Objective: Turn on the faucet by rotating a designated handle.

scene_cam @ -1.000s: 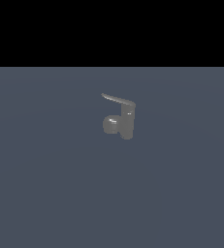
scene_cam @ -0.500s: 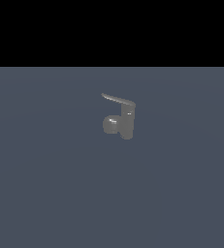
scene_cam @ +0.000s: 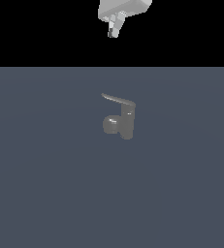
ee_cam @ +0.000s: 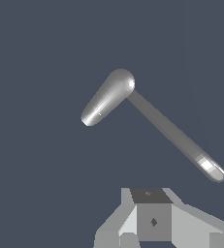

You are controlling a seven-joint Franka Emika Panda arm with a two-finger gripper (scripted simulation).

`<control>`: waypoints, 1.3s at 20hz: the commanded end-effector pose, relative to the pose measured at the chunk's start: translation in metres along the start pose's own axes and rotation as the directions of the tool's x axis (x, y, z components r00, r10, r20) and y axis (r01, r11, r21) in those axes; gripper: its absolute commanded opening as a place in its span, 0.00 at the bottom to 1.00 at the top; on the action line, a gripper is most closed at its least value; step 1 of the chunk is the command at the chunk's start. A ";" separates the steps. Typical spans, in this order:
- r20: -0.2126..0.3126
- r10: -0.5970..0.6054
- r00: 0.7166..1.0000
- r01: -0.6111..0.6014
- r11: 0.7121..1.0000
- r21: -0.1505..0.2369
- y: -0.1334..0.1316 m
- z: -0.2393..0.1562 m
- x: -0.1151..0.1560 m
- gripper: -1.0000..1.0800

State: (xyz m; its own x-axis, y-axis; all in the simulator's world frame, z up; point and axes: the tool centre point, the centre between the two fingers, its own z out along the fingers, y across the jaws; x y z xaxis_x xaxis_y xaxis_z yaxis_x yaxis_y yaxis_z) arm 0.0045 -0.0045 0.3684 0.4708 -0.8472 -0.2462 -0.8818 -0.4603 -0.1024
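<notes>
So most of the arm is cut off here. In the exterior view only the end effector (scene_cam: 114, 30) pokes in at the top edge of the frame, just right of centre, a white blocky chunk with grey fingers (scene_cam: 113, 32) hanging down against the black band. The fingers overlap from this angle, so I honestly can't tell if they're spread or pressed together. The wrist view doesn't help much either: you only get pale grey boxy parts of the end effector (ee_cam: 152, 223) at the lower edge of the frame, and the fingertips themselves, with a dark pad.

The faucet (scene_cam: 124, 123) sits a little above the middle of the exterior frame, well below the end effector and apart from it, nothing touching it. It's a small glossy grey tap with a short upright body and a stubby rounded spout (scene_cam: 111, 125) bulging toward the exterior view's left. The handle (scene_cam: 117, 100) sticks out from the top of the body, also toward the exterior view's left, tilted slightly upward at its free end.

From the wrist view the handle (ee_cam: 174, 133) and another rounded bar make a bent elbow shape, but it's hard to sort which part is which.

The bench (scene_cam: 45, 193) is a flat dull blue-grey surface; behind it is plain black.
</notes>
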 end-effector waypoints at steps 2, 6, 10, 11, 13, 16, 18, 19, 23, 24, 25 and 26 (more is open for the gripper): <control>-0.013 0.113 0.993 -0.113 0.994 -0.007 -0.017 0.024 0.016 0.00; -0.039 0.235 0.971 -0.236 0.972 -0.013 -0.035 0.051 0.034 0.00; -0.075 0.349 0.934 -0.351 0.936 -0.012 -0.050 0.080 0.051 0.00; -0.085 0.376 0.923 -0.378 0.926 -0.010 -0.054 0.087 0.055 0.00; -0.107 0.428 0.898 -0.431 0.903 -0.004 -0.061 0.101 0.063 0.00; -0.141 0.499 0.855 -0.503 0.864 0.009 -0.071 0.122 0.074 0.00; -0.163 0.539 0.826 -0.544 0.839 0.021 -0.077 0.135 0.081 0.00; -0.173 0.557 0.812 -0.561 0.827 0.027 -0.080 0.141 0.084 0.00; -0.207 0.612 0.763 -0.616 0.786 0.053 -0.088 0.161 0.093 0.00; -0.214 0.623 0.753 -0.626 0.777 0.059 -0.090 0.165 0.095 0.00; -0.220 0.632 0.743 -0.636 0.769 0.065 -0.092 0.169 0.097 0.00; -0.226 0.640 0.734 -0.644 0.762 0.070 -0.093 0.172 0.098 0.00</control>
State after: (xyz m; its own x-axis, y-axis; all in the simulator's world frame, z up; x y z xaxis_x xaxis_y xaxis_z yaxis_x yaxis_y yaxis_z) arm 0.1247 0.0008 0.1934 -0.1919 -0.9806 -0.0403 -0.9814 0.1913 0.0184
